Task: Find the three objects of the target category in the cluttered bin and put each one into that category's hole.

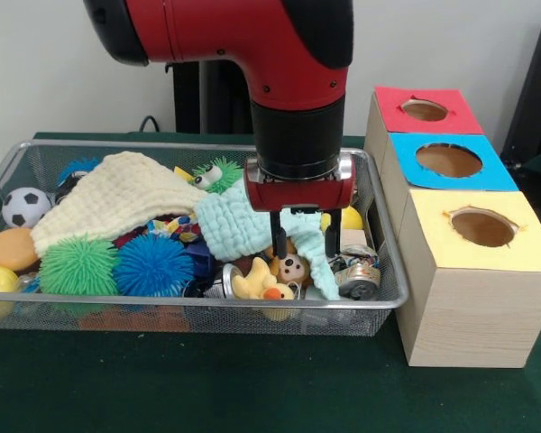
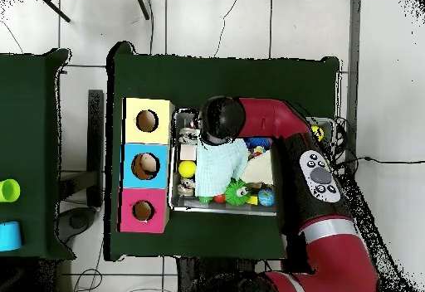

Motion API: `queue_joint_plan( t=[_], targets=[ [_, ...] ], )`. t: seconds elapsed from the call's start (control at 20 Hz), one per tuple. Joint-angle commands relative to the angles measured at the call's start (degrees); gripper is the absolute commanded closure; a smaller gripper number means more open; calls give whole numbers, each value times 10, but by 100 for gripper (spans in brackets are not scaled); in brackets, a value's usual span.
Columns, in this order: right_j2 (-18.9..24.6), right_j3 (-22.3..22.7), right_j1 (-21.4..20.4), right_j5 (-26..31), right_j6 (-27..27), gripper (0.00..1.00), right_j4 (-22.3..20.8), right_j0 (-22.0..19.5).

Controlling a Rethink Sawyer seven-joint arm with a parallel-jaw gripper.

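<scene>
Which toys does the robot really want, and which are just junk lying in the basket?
For the job:
- yellow duck
- brown monkey
- wire basket
- red-topped hole
- tool, open over the plush animals

Just lying about:
- green spiky ball
- blue spiky ball
- soccer ball
- cream cloth
- mint cloth
- can
- blue-topped hole
- yellow-topped hole

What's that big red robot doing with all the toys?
The red robot arm's gripper hangs open inside the wire basket, its fingers down around a light blue cloth. Just below sit a yellow duck and a little brown monkey, not picked up yet. Beside the basket is a box with three holes; the red-topped hole looks empty.
</scene>
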Motion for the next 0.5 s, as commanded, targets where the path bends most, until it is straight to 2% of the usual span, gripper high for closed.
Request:
queue_joint_plan(
  t=[0.05,0.5],
  targets=[
    [26,-19,-2,57,-19,0,15,1],
    [27,-36,20,46,-43,0,6,-11]
  ],
)
